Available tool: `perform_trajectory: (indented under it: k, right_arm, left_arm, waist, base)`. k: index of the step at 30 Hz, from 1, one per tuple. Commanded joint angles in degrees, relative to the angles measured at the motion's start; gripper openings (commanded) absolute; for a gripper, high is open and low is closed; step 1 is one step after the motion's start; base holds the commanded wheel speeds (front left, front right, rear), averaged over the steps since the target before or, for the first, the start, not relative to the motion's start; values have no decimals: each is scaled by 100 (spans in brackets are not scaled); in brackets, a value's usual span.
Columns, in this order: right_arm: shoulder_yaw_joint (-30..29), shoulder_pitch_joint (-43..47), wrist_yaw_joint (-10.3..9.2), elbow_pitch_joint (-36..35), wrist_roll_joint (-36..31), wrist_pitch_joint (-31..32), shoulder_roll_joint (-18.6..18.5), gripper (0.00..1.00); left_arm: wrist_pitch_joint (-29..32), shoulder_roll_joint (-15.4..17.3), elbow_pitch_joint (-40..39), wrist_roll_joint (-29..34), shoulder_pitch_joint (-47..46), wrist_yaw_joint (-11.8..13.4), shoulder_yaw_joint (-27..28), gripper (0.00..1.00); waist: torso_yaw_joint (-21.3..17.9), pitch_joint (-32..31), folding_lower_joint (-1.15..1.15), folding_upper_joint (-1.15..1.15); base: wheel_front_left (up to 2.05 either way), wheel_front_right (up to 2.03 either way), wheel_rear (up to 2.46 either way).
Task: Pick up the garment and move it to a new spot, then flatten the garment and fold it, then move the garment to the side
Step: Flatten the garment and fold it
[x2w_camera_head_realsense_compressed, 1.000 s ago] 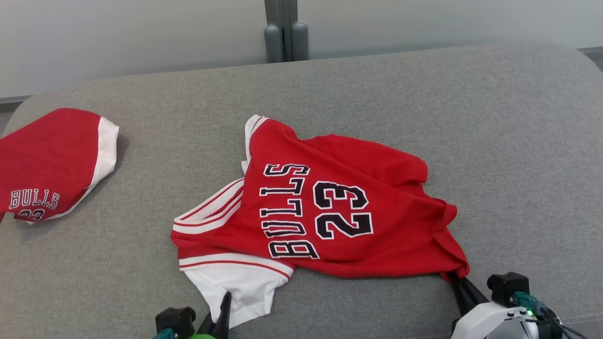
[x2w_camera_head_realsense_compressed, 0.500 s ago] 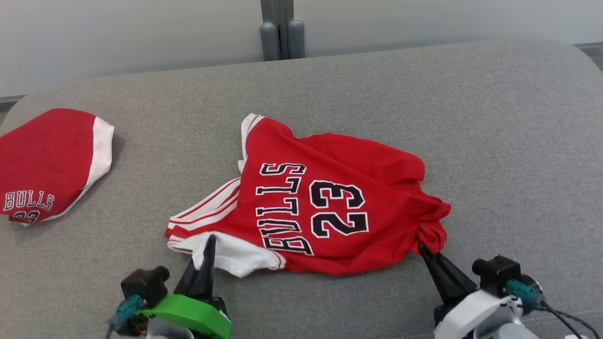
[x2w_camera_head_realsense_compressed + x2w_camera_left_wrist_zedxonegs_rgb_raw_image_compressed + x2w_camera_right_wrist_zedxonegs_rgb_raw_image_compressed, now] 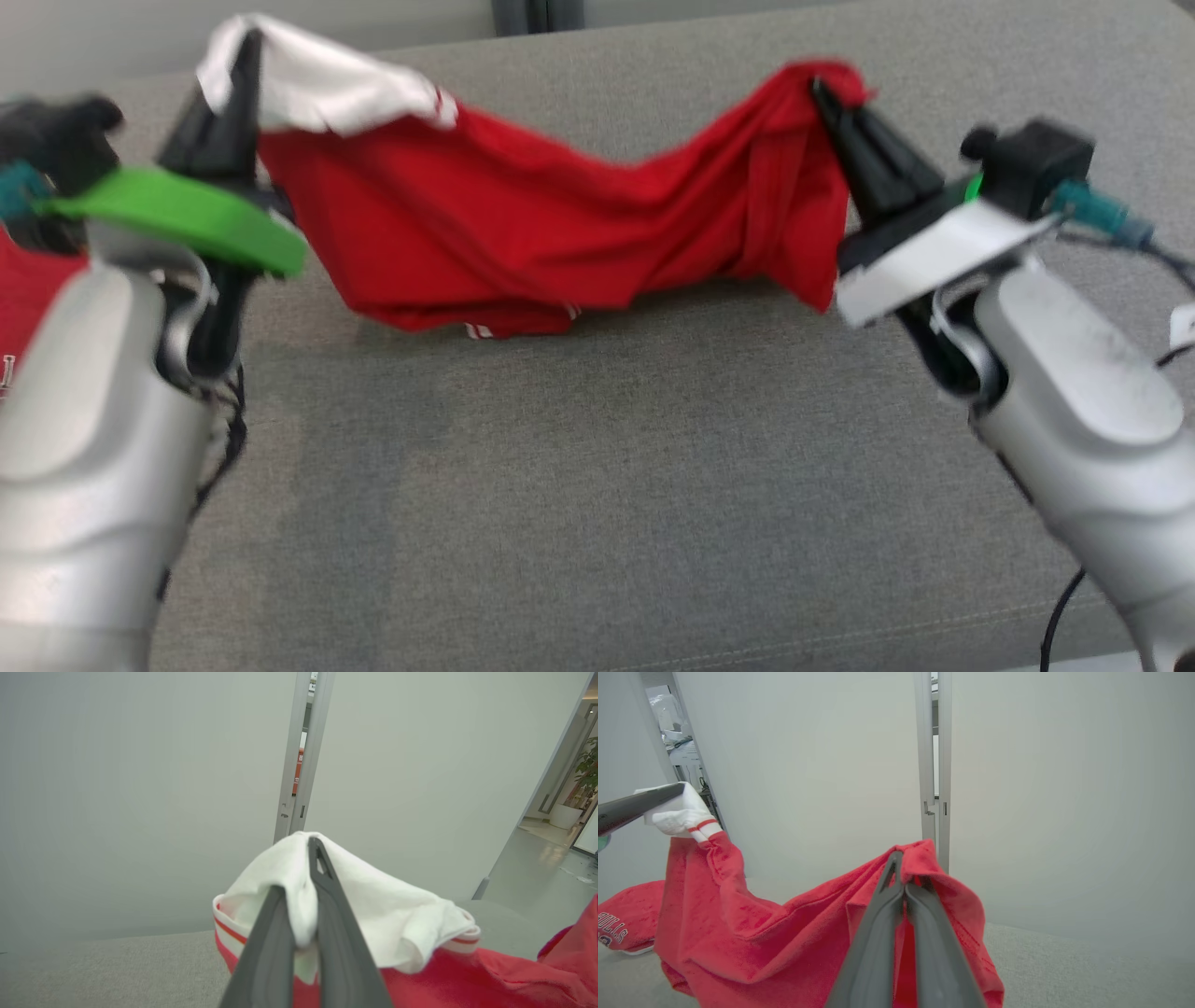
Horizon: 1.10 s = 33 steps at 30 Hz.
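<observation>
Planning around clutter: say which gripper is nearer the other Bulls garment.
Left. The left gripper is beside the other Bulls garment; the right gripper is across the hanging jersey from it.

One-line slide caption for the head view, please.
The red jersey hangs pinched between the left gripper and right gripper over the grey cushion.

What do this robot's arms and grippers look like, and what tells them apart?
The left forearm and right forearm are silver-grey shells. The left gripper and right gripper have long, dark, tapering fingers. A green collar marks the left wrist, a white plate the right.
</observation>
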Motion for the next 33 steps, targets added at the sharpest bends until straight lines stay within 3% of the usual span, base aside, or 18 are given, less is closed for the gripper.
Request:
perform_trajectory:
  k: [1, 7, 10, 18, 25, 33]
  right_arm:
    - [53, -505, -10, 168, 239, -18, -27, 0]
    - [432, -2796, -10, 1111, 1103, 206, -79, 0]
    - [531, -3861, -9, 1607, 1447, 270, 17, 0]
    - [1063, -5543, -10, 2534, 1714, 148, 43, 0]
    - [1752, -5946, -10, 2788, 1986, 136, -192, 0]
    - [2471, -5313, -11, 2390, 2666, 41, -636, 0]
  left_arm:
    - [96, 75, 128, -136, -532, -18, 48, 0]
    - [314, 130, 1002, -373, -2798, -18, 170, 0]
    - [224, 7, 1529, -404, -3923, -17, 264, 0]
    - [-120, -245, 2324, -259, -5836, -17, -6, 0]
    - [-186, -365, 2600, -482, -6142, -17, -404, 0]
    - [-384, -127, 2378, -1116, -5120, -18, -721, 0]
  waist:
    - [-78, 638, 0, 0]
    - [-116, 1308, 0, 0]
    - [-135, 1447, 0, 0]
    - [-123, 1430, 0, 0]
    - [-23, 1613, 0, 0]
    - [-70, 1779, 0, 0]
  base:
    - [0, 0, 0]
    - [0, 0, 0]
    - [0, 0, 0]
    - [0, 0, 0]
    - [0, 0, 0]
    - [0, 0, 0]
